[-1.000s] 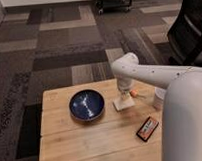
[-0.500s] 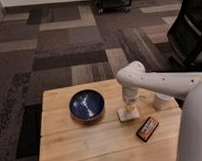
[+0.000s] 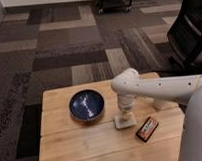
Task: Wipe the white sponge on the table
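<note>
Hand (image 3: 125, 114) above white sponge (image 3: 125, 121), grip unclear, on table (image 3: 81, 140) w/ patchwork carpet (image 3: 68, 41) around.

An office: patchwork carpet tiles (image 3: 58, 51), black swivel chair (image 3: 190, 34)

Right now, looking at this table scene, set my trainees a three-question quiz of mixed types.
1. True or false: the gripper is directly above the white sponge.
2. Which lies nearest the sponge? A) blue bowl B) dark-and-orange packet C) office chair
3. Fill in: the sponge rests on the ___.

Key: 1 true; 2 B; 3 table.
</note>
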`<state>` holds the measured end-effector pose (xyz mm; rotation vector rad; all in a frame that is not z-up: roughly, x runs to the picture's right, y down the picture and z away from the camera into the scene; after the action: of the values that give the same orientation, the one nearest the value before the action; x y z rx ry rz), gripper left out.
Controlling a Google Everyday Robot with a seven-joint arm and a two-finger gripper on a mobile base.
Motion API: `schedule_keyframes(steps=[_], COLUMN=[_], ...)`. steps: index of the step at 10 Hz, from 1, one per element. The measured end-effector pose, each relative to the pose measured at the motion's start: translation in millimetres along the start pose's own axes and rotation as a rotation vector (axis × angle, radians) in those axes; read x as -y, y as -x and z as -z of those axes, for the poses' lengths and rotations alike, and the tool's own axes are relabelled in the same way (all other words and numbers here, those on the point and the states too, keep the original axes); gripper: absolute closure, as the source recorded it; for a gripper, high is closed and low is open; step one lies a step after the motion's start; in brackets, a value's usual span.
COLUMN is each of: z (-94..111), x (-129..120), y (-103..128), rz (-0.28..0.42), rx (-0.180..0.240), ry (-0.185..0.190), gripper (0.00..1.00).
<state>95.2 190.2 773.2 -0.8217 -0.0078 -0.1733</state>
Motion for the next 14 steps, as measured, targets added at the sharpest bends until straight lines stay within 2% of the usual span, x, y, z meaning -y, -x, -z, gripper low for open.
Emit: schedule_keyframes(steps=[3, 5, 7, 8, 9, 10, 14], z=[-1.9, -0.7, 5.8, 17.1, 23.2, 25.3, 25.7], x=[-14.2, -16.8, -13.4, -5.7, -2.8, -1.8, -1.4], y=[60.5, 72.7, 67.7, 48.5, 41.3, 38.4, 39.3], rz=[0.192, 0.249, 0.241, 0.186, 0.156, 0.143, 0.143], rx=[0.06, 0.07, 0.059, 0.021, 0.007, 0.002, 0.003], ry=[0.049, 0.063, 0.051, 0.022, 0.011, 0.008, 0.008], gripper=[1.0, 1.0, 1.0, 0.93, 0.86, 0.83, 0.83])
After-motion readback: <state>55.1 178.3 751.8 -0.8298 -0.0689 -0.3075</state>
